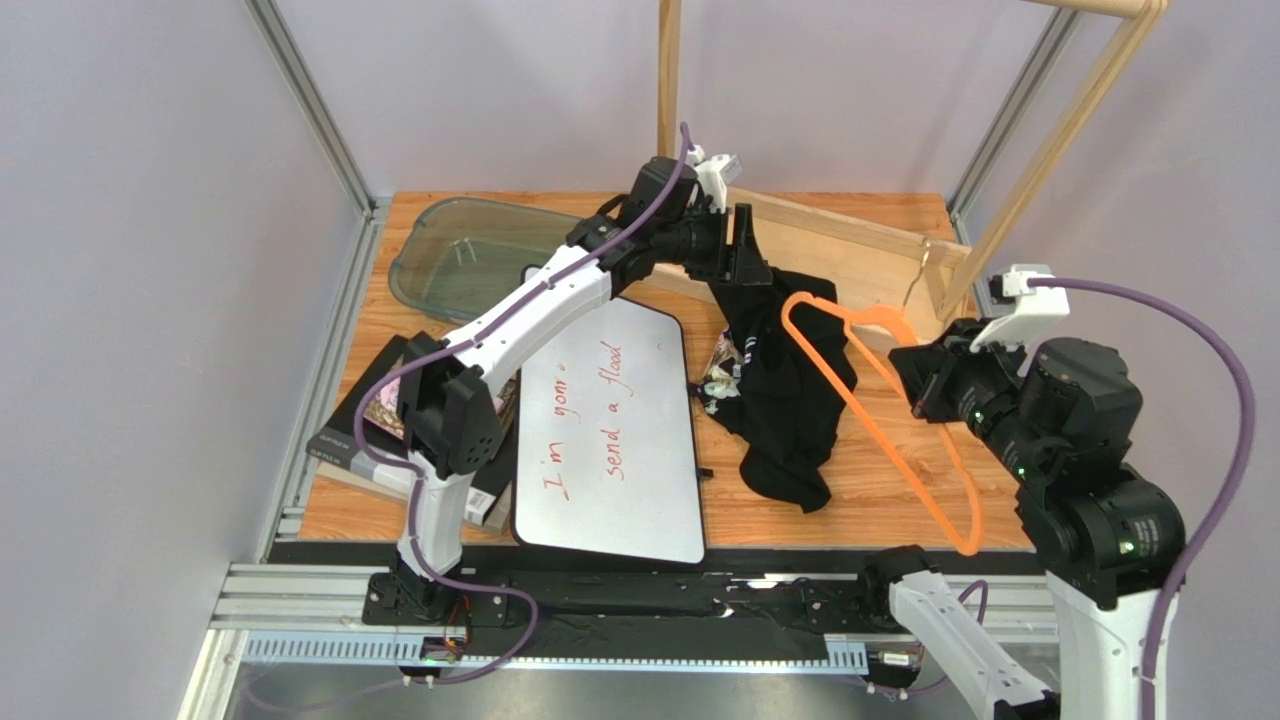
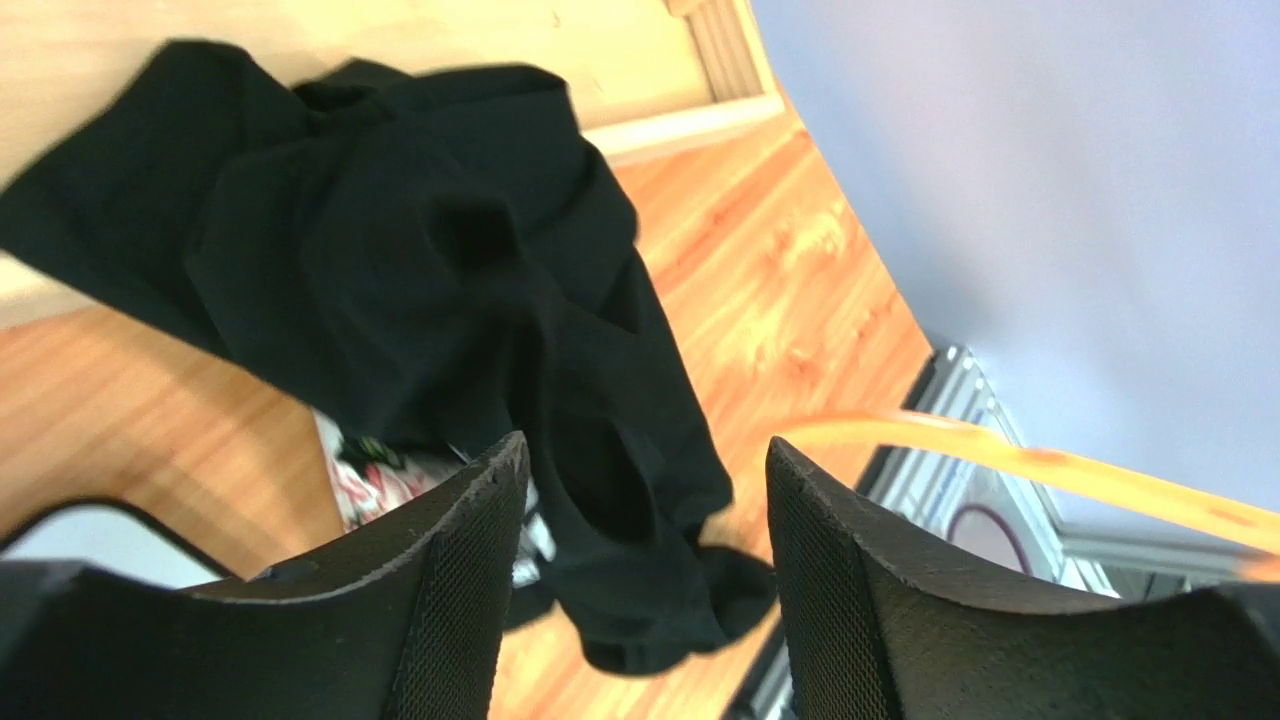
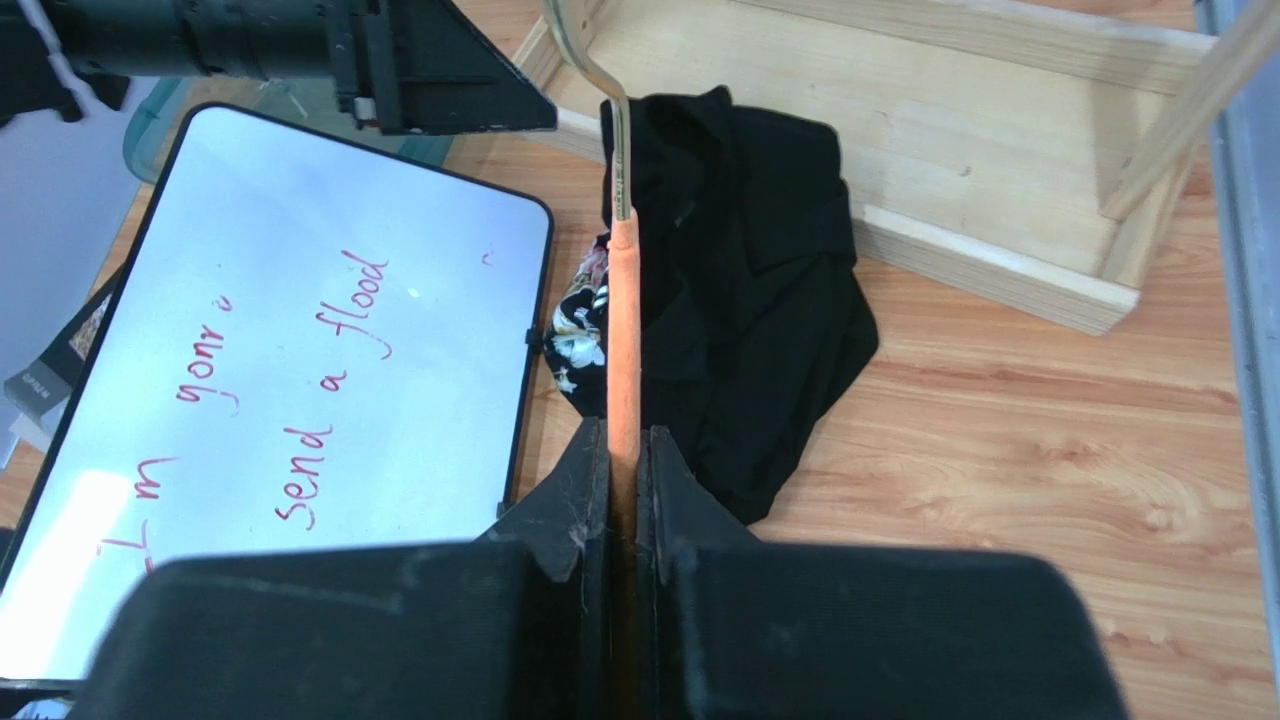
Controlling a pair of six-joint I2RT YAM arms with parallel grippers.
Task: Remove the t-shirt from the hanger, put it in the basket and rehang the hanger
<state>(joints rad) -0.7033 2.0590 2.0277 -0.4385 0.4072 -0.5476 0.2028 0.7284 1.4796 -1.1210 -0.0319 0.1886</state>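
The t-shirt (image 1: 781, 398) lies crumpled on the desk (image 1: 751, 525), at 3 o'clock of the whiteboard (image 1: 609, 435), its upper end draped over the wooden rack base (image 1: 857, 248). It looks clear of the hanger (image 3: 621, 330), though I cannot tell whether the two touch. The right gripper (image 3: 621, 458) has its jaws clamped on the hanger's orange bar, hook toward 12 o'clock. The left gripper (image 2: 646, 450) hovers over the cloth, jaws apart and empty. The shirt should handle light, limp and non-slippery; pinch a raised fold near the collar. The hanger is thin and springy.
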